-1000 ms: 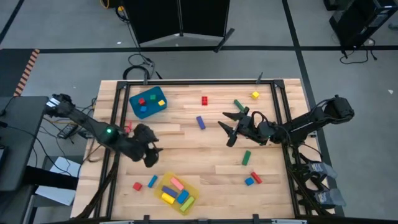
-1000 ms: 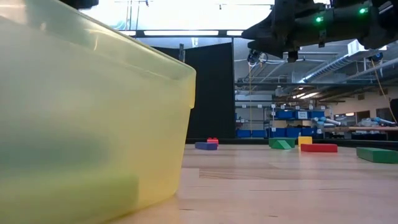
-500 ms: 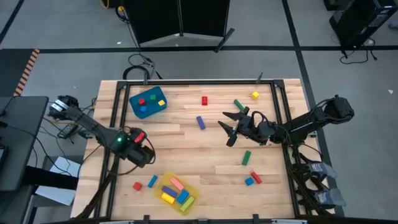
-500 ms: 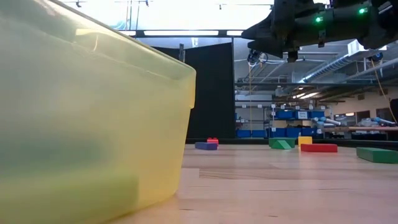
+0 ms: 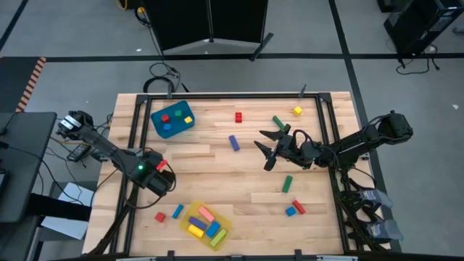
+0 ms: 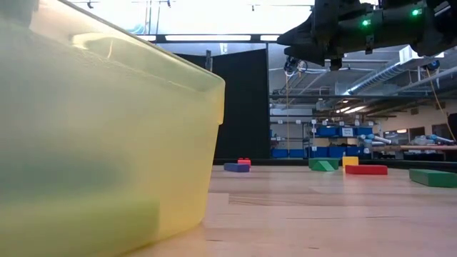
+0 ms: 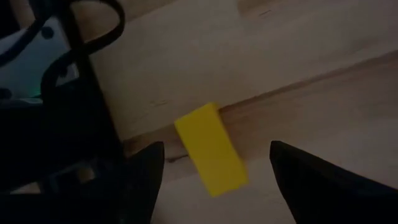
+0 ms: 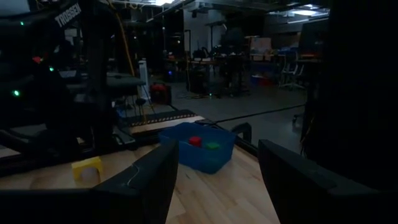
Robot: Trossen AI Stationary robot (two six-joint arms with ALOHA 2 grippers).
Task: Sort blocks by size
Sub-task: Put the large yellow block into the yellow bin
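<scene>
At the table's left edge, the left gripper hung low over the wood, fingers spread to either side of one yellow arch standing on its feet beneath them, untouched; the high view hid this arch under the arm.

Far-left corner: one blue bin, holding one yellow, one green, one red and one blue block.

Near-left area: one red block and one blue block loose on the table, just beside one yellow tray. The tray held several bars, among them pink, yellow, blue and green; the exact count could not be told.

Centre: one red cube toward the far side; one blue bar nearer the middle.

Centre-right: the right gripper was raised above the table, fingers spread wide, holding nothing.

Right of it, loose on the table: one green bar and one yellow cube toward the far edge; one green bar below the arm; one blue block touching one red block toward the near edge.
</scene>
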